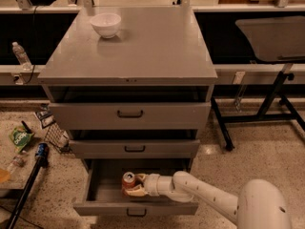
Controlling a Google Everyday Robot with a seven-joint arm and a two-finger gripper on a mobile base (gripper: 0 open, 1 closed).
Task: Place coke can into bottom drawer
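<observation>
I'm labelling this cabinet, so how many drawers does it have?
3. The top drawer and the middle drawer are stacked under the cabinet top. The bottom drawer is pulled out, with the gripper holding the coke can inside it.

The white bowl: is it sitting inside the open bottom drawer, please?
No, the white bowl sits on the cabinet top; the bottom drawer holds the coke can and the gripper.

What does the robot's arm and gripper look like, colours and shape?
The arm is smooth, glossy white, built of rounded tubular segments with a bulbous joint at lower right; no cables show. The gripper, shut on the coke can in the bottom drawer, has pale tan fingers.
</observation>
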